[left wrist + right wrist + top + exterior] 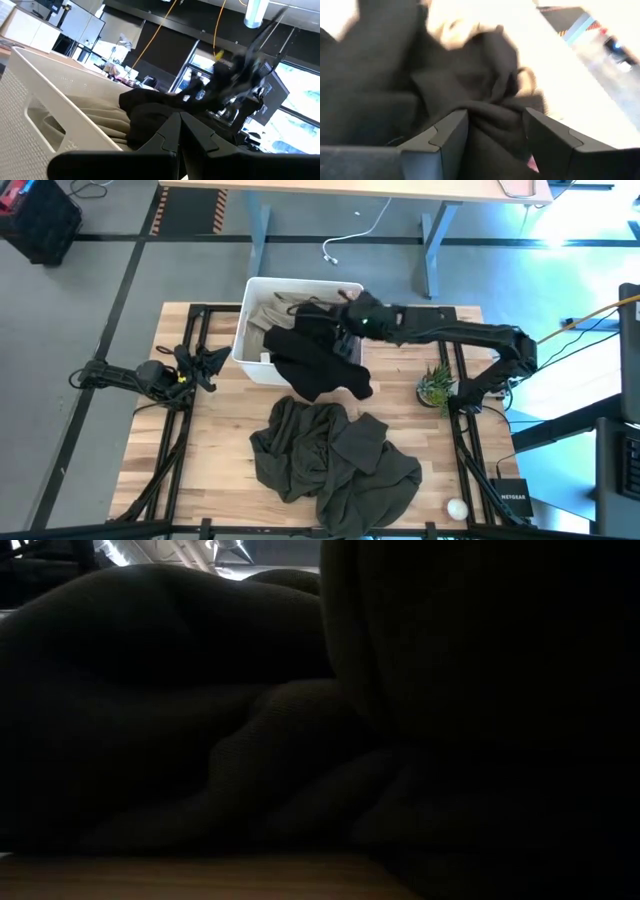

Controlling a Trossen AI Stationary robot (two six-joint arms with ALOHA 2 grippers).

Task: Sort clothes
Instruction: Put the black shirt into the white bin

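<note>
At table's left edge your left gripper (207, 366) waits, fingers closed, empty. Mid-table: white bin (249, 330) w/ beige garment (262, 316) inside, black garment (312, 355) draped over its rim, between right gripper's part-open fingers. Olive-green garment (335, 460) heaped below.

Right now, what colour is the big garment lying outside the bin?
Dark olive-green; the large crumpled fabric garment shows best in the high view.
</note>
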